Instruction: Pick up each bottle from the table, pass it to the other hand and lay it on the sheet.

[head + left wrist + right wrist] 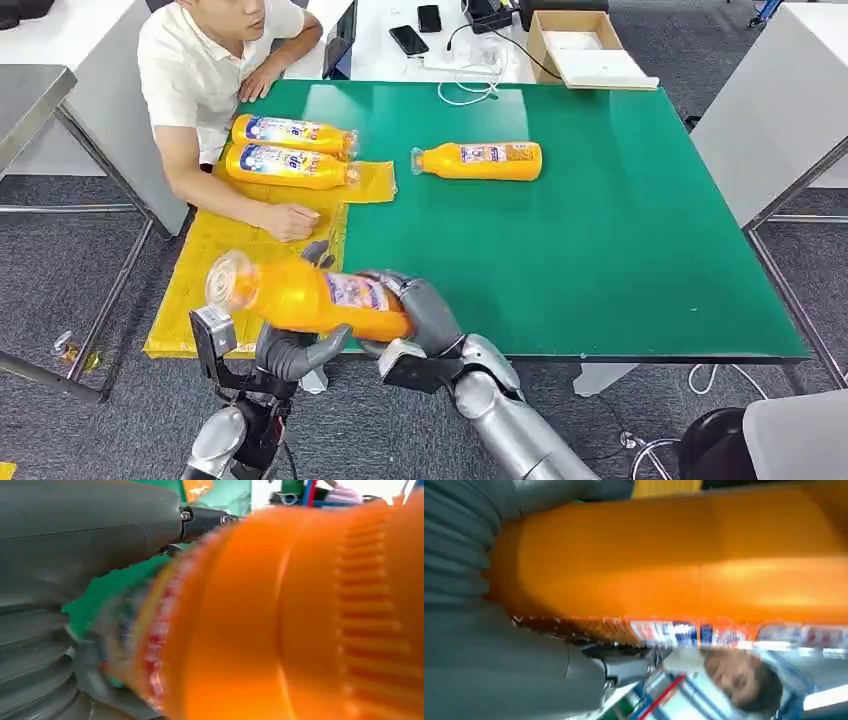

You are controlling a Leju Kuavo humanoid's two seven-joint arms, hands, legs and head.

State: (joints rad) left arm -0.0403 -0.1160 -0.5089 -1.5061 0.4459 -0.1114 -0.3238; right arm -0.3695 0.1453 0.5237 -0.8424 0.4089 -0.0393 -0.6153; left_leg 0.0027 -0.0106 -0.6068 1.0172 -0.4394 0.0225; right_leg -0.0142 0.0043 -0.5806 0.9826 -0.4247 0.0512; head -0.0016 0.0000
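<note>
Head cam: I've got the bottle [305, 297] mid-handoff at the table's near edge, right hand [425, 312] wrapped round its base, left hand [295, 350] cupping underneath. Left wrist: the bottle's blurry, can't tell the grip. Right wrist: clamped firm. Next, left closes, right releases, then onto the sheet [210, 270].

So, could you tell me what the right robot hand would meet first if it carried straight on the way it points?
Probably the left robot hand, already touching the same orange bottle; beyond lies the yellow sheet. Depth is unclear.
</note>
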